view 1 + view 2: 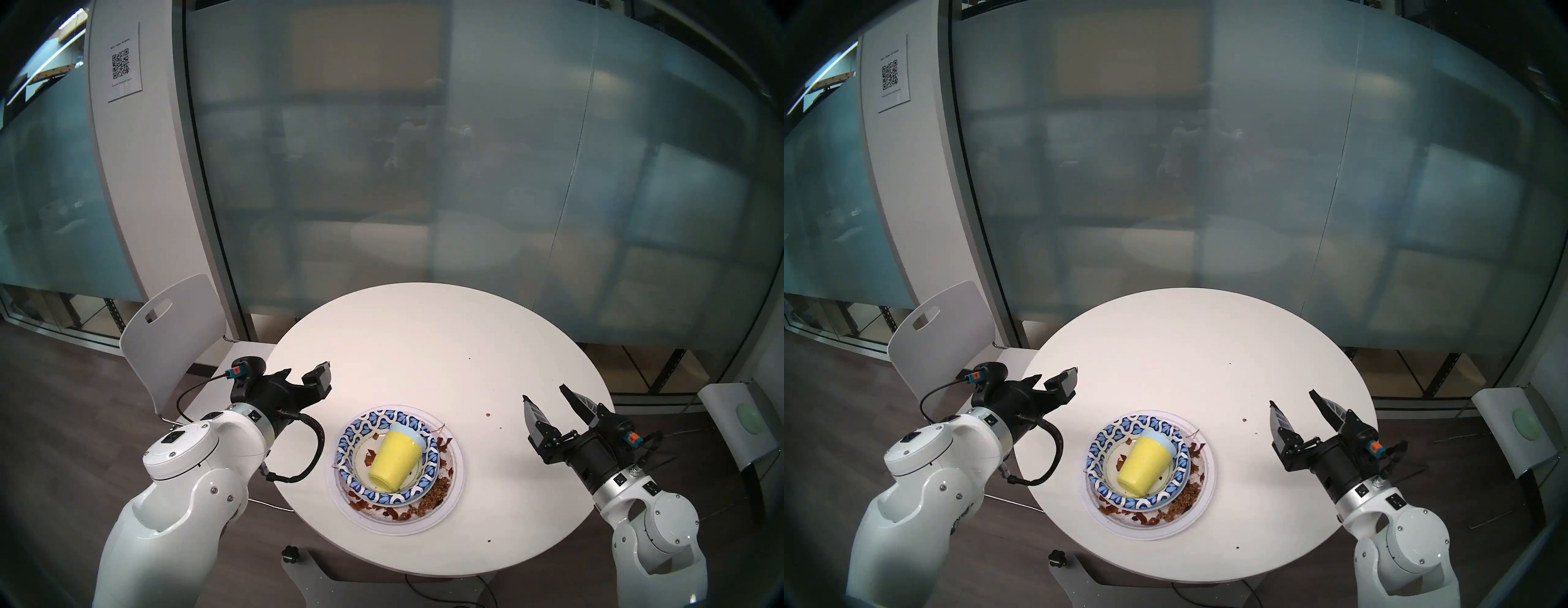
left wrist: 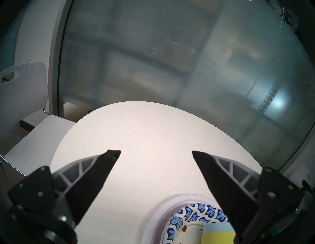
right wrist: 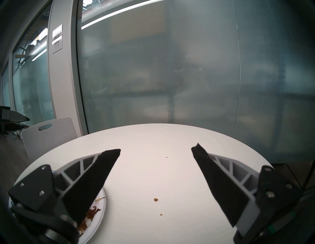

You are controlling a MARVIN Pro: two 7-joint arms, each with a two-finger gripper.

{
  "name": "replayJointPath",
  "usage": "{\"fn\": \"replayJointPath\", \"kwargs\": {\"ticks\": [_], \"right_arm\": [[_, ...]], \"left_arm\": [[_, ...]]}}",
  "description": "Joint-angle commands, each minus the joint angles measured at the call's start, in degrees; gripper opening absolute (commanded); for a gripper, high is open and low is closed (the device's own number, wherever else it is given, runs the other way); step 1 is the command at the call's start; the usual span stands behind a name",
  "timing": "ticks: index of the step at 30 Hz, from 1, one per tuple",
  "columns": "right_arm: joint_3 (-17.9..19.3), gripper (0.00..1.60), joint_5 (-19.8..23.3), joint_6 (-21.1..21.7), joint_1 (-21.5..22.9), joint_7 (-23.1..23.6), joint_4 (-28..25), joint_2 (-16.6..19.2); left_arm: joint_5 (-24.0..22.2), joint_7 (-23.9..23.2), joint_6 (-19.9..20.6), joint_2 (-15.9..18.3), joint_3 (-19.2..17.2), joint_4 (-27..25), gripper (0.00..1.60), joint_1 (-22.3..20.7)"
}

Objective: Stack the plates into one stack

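Plates sit stacked near front-centre of round white table (image 1: 445, 339): patterned-rim plate (image 1: 429, 477) atop big white plate (image 1: 449, 505) w/ brown scraps (image 1: 432, 494). Yellow cup (image 1: 394, 460) lies tipped inside, a light-blue cup (image 1: 413, 434) nested in it. Left gripper (image 2: 156, 153) and right gripper (image 3: 156, 150) flank stack, jaws apart, empty. Crumbs (image 1: 488, 413) to right; white chair (image 1: 178, 335) far left.
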Motion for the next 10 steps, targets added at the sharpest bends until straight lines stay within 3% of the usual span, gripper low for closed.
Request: {"fn": "replayJointPath", "kwargs": {"ticks": [1,10], "right_arm": [[0.2,1.6,-0.1,-0.6,0.4,-0.1,-1.0,-0.1],[0.3,1.6,-0.2,-0.6,0.5,0.0,-1.0,-0.3]], "left_arm": [[-0.2,-0.1,-0.1,-0.1,-0.2,-1.0,1.6,-0.1],[-0.1,-0.2,0.0,-0.3,-0.2,-1.0,1.6,-0.1]]}}
